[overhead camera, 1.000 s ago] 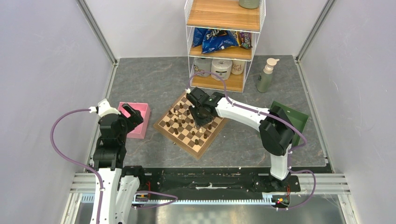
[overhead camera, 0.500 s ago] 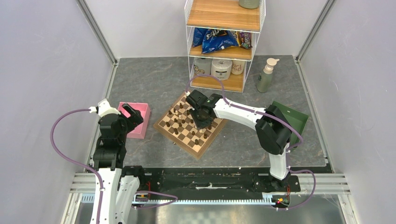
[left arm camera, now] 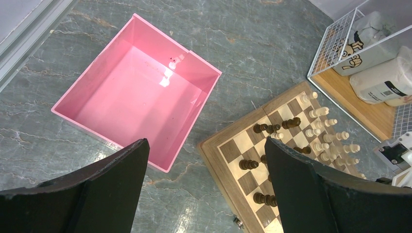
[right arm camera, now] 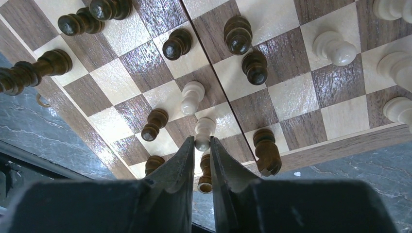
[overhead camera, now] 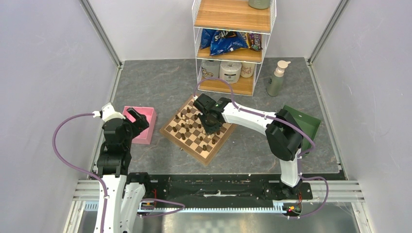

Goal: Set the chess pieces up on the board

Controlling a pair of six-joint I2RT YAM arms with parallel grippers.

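Observation:
The board (overhead camera: 206,154) lies tilted in the middle of the floor, with dark and cream chess pieces (overhead camera: 187,127) scattered over it. My right gripper (overhead camera: 210,127) is down over its middle. In the right wrist view the right gripper (right arm camera: 202,141) is shut on the head of a cream pawn (right arm camera: 204,130) that stands near the board's border (right arm camera: 340,145). A second cream pawn (right arm camera: 192,97) and dark pieces (right arm camera: 177,43) stand close around it. My left gripper (left arm camera: 205,143) hangs open and holds nothing, above the pink box (left arm camera: 136,92).
The pink box (overhead camera: 142,127) sits left of the board and a green tray (overhead camera: 303,121) to its right. A wire shelf (overhead camera: 233,43) with snacks and rolls stands behind the board, with a soap bottle (overhead camera: 277,77) beside it. Grey walls close in both sides.
My right gripper has shifted slightly left over the board and its jaws have narrowed onto the cream pawn. The left arm has not moved.

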